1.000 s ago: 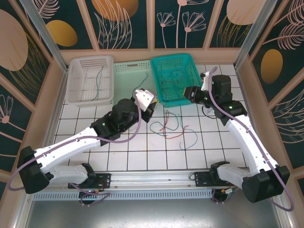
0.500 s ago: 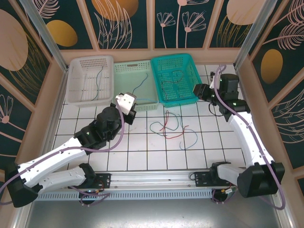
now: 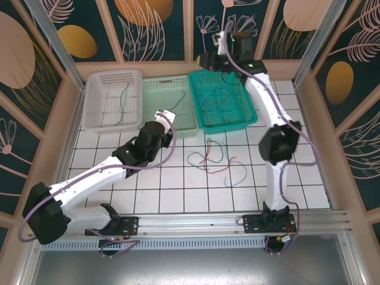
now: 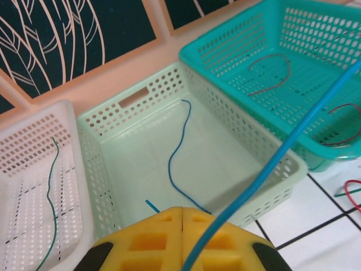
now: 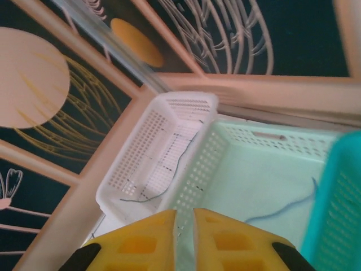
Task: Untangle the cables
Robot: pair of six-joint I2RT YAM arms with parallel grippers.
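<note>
right gripper (image 3: pixel 202 60) swung from beside the teal basket (image 3: pixel 228 127) up over its far rim (arm reared tall), left gripper (image 4: pixel 181 212) shifted leftward

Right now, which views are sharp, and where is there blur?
Top external view: sharp except for the motion-blurred right arm, and evenly lit, the thin red and blue cables on the white tiled table read clearly. Left wrist view: the pale green perforated basket is sharp, the thin blue cable over the yellow left pincer is out of focus. Right wrist view: soft throughout, the turquoise plastic basket smeared.
</note>
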